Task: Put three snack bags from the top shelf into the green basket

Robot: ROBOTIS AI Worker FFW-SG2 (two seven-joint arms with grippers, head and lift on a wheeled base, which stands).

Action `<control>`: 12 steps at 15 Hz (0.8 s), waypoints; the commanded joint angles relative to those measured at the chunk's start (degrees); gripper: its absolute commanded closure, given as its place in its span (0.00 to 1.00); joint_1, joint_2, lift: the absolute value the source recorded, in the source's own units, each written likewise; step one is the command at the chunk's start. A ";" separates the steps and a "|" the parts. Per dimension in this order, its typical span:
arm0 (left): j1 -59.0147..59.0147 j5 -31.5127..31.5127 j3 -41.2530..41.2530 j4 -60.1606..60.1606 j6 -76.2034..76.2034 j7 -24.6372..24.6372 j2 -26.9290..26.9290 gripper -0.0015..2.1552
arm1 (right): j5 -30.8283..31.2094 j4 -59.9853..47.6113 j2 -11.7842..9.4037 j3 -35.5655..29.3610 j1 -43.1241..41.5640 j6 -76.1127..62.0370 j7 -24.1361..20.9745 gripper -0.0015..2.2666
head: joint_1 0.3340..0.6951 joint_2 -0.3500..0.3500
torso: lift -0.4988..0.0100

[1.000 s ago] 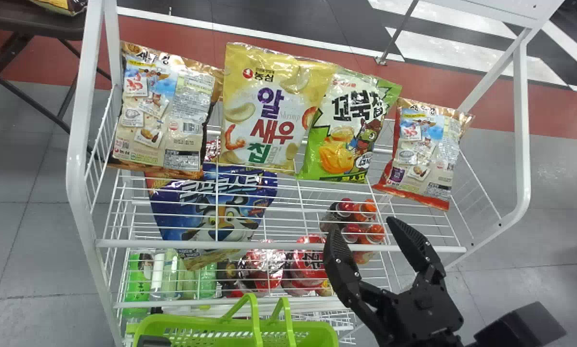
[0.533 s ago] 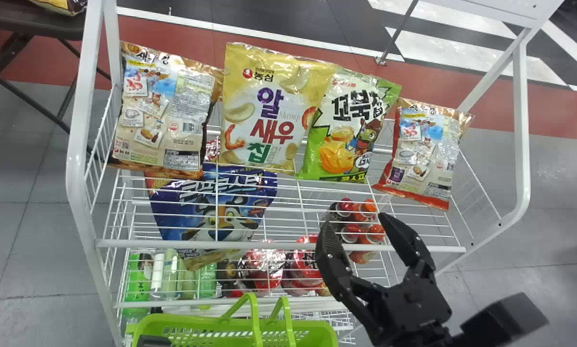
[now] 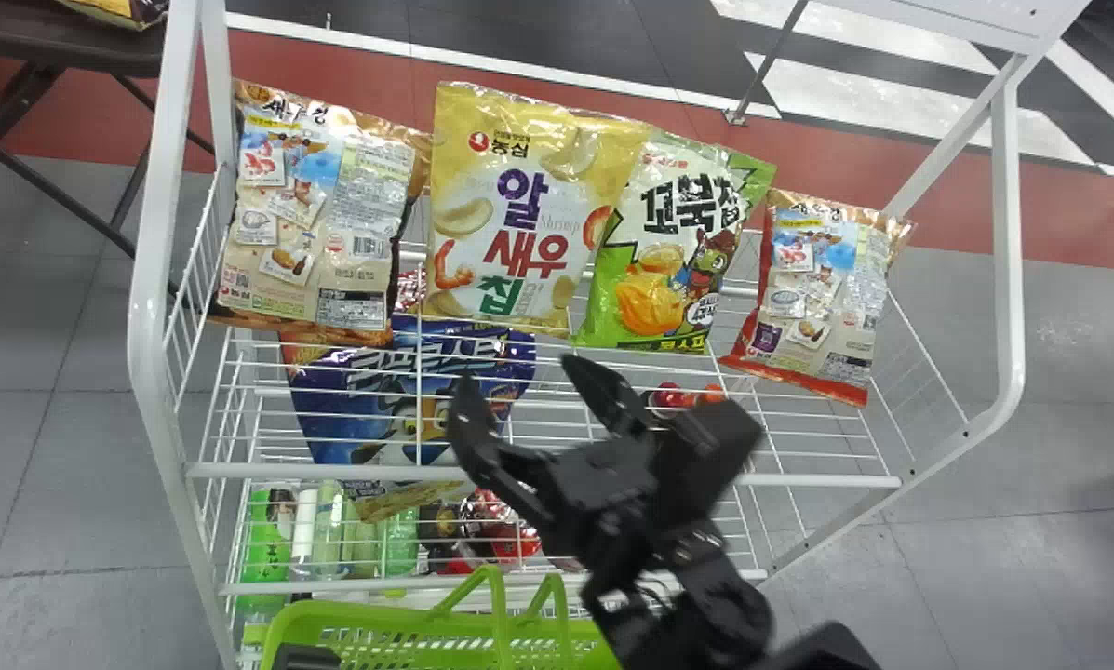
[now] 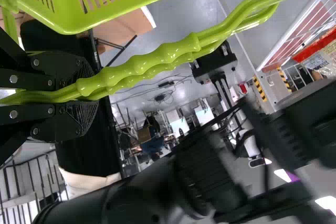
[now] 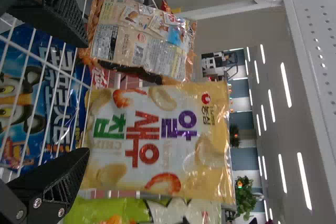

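Gray floor [image 3: 1031, 447] lies around the white rack [image 3: 149, 279]. The right gripper [image 3: 522, 372] has 2 fingers spread wide, with nothing in them. It just slid left, from by the bottles [image 3: 673, 397] to near the yellow bag [image 3: 519, 214], so that bag may be next. It sits on the top shelf [image 3: 333, 471] between the tan bag [image 3: 315, 223] and the green bag [image 3: 677, 251]. The head view hides how the basket [image 3: 352, 619] is held, but the left wrist view shows the left gripper [image 4: 86, 92] pinching its handles [image 4: 173, 51].
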 commanded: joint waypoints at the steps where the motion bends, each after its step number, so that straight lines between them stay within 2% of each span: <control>1: -0.18 -0.20 -0.41 0.03 -0.03 0.00 0.07 0.94 | 2.92 4.24 1.80 5.58 -8.11 4.87 -0.40 0.05 | 1.00 0.00 | 0.89; 5: -0.18 -2.31 -2.87 1.70 -0.91 0.97 -0.28 0.94 | 2.74 9.60 2.85 8.92 -16.55 7.51 -2.16 0.05 | 1.00 0.00 | 0.89; 6: -0.18 -2.57 -4.89 2.75 -6.36 0.44 -0.11 0.94 | 1.69 9.69 2.50 8.66 -17.60 8.03 -2.16 0.05 | 1.00 0.00 | 0.89; 12: -0.01 -1.78 -4.45 3.11 -7.94 -0.26 -0.11 0.94 | 2.13 11.27 5.58 8.57 -22.88 13.31 -2.16 0.05 | 1.00 0.00 | 0.89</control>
